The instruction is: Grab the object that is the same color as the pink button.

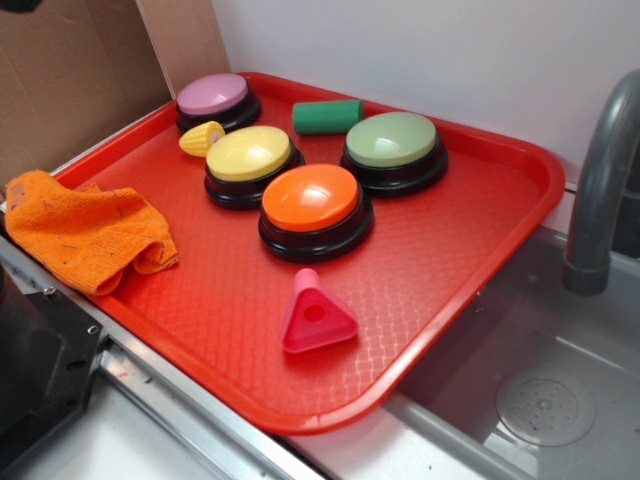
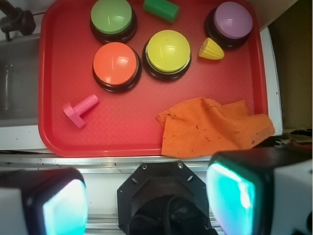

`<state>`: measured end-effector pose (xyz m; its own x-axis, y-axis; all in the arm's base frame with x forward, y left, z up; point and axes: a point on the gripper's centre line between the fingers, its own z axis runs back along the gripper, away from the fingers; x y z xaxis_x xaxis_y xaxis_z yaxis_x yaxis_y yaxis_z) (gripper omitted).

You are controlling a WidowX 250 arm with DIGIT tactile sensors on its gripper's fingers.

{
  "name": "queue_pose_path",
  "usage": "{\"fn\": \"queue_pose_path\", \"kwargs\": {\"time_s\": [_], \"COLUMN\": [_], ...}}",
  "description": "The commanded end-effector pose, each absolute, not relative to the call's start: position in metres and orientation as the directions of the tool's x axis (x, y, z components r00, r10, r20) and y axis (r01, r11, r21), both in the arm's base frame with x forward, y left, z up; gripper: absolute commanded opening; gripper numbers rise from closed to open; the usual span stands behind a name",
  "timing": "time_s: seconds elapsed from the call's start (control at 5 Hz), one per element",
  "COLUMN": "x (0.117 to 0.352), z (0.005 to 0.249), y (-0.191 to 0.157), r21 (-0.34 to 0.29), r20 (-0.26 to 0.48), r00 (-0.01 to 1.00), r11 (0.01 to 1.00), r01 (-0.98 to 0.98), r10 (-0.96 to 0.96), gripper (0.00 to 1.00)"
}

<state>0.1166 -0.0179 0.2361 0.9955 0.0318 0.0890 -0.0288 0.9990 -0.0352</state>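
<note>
Wrist view shows the gripper (image 2: 146,200) open, empty, high above the tray's (image 2: 122,142) near edge, surveying; the pink block (image 2: 79,109) lies untouched, far from the pink button (image 2: 233,19).

No readable text, label, brand or number anywhere (buttons, tray, cloth, toys all plain, unmarked).

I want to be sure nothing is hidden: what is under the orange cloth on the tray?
Under the orange cloth only the red tray and its near rim show. The cloth hangs partly over that rim. Whatever lies beneath its folds is covered and cannot be seen.
</note>
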Motion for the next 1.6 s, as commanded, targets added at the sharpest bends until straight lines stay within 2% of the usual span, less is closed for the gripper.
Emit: {"fn": "queue_pose_path", "kwargs": {"time_s": [0.0, 0.4, 0.6, 0.8, 1.0, 1.4], "x": [0.117, 0.152, 0.177, 0.192, 0.203, 0.204], "z": [0.236, 0.202, 0.176, 0.150, 0.118, 0.064], "y": [-0.018, -0.046, -0.072, -0.091, -0.108, -0.124], "r21": [-0.035, -0.123, -0.113, -0.191, -0.188, -0.146], "r20": [0.089, 0.113, 0.088, 0.061, 0.067, 0.041], "r00": [0.996, 0.968, 0.933, 0.883, 0.753, 0.601], "r11": [0.999, 0.970, 0.934, 0.873, 0.750, 0.600], "r01": [-0.029, -0.210, -0.339, -0.448, -0.634, -0.787], "r10": [0.032, 0.224, 0.349, 0.466, 0.654, 0.798], "gripper": [1.00, 1.00, 1.00, 1.00, 1.00, 1.00]}}
